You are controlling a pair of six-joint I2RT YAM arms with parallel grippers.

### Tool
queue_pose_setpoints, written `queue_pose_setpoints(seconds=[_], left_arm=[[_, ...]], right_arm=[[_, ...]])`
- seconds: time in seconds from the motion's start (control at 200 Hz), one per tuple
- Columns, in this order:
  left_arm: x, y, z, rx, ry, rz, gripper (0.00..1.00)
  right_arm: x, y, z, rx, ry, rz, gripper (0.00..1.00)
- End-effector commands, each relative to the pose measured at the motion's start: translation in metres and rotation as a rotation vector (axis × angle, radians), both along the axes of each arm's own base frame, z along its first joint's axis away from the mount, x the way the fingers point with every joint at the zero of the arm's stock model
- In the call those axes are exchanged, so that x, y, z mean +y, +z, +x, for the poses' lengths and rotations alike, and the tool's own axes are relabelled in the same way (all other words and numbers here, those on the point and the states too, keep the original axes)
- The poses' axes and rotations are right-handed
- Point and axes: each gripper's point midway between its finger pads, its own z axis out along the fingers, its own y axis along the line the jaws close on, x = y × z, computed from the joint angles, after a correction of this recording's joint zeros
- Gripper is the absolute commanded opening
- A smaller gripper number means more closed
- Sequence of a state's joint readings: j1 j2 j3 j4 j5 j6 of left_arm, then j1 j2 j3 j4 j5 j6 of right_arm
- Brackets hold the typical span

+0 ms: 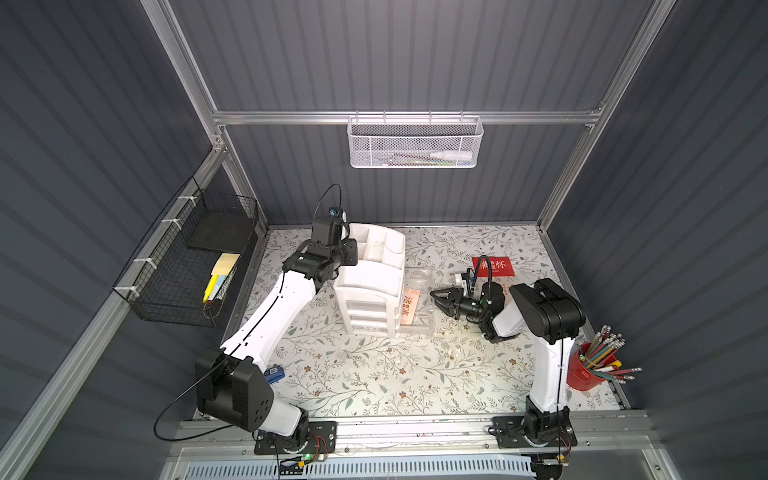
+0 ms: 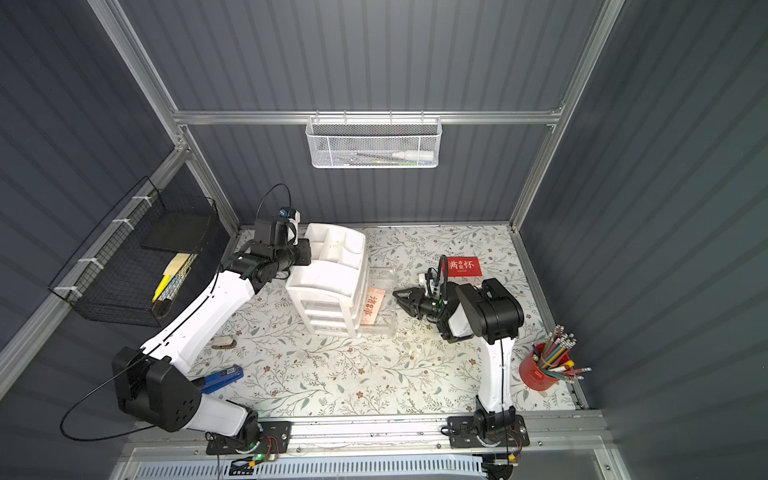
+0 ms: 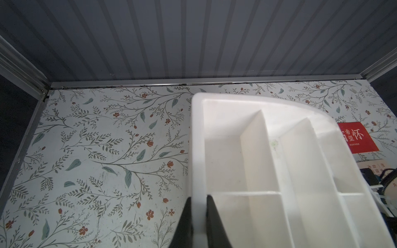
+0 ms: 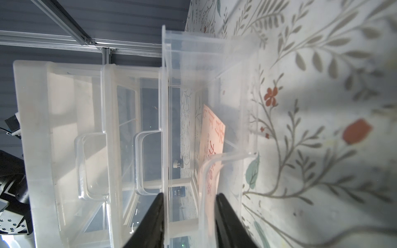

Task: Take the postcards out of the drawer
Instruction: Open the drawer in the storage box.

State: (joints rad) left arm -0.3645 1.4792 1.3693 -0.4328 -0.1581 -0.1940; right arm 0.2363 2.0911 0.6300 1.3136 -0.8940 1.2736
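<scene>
In both top views a white drawer box [image 1: 368, 286] stands on the flowery counter [image 1: 374, 374]. Its bottom drawer [image 1: 420, 277] is pulled out, and a pink card [image 1: 408, 306] lies inside it. A red card [image 1: 493, 266] lies flat on the counter, out past the drawer's front and well apart from the drawer box. The left end effector [image 1: 353, 250] is at the drawer box's top tray [image 1: 376, 243], on the side away from the open drawer. The right end effector [image 1: 437, 300] is just in front of the open drawer, part shut, with its tips a little apart. In the left wrist view two black fingers [image 3: 185, 218] are clenched on the wall of the top tray. The red card shows beyond the drawer box, with a second pink card [image 3: 372, 167] just beside it. In the right wrist view the part-shut fingers [image 4: 228, 219] are around the drawer's front edge. I cannot tell if they touch it. The pink card shows through the clear drawer.
</scene>
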Motion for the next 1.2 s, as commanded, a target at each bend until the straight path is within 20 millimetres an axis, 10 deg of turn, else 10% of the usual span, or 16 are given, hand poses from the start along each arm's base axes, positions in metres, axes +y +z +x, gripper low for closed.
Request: queue_pose_setpoints(seconds=[0.0,1.196], left_arm=[[0.038,-0.074,-0.025,0.231,0.056,0.2,0.0],[0.021,-0.08,-0.022,0.24,0.024,0.105,0.0]], right_arm=[[-0.008,0.009,0.001,-0.052,-0.01,-0.004,0.36],[-0.025,-0.006,0.002,0.072,0.003,-0.157,0.44]])
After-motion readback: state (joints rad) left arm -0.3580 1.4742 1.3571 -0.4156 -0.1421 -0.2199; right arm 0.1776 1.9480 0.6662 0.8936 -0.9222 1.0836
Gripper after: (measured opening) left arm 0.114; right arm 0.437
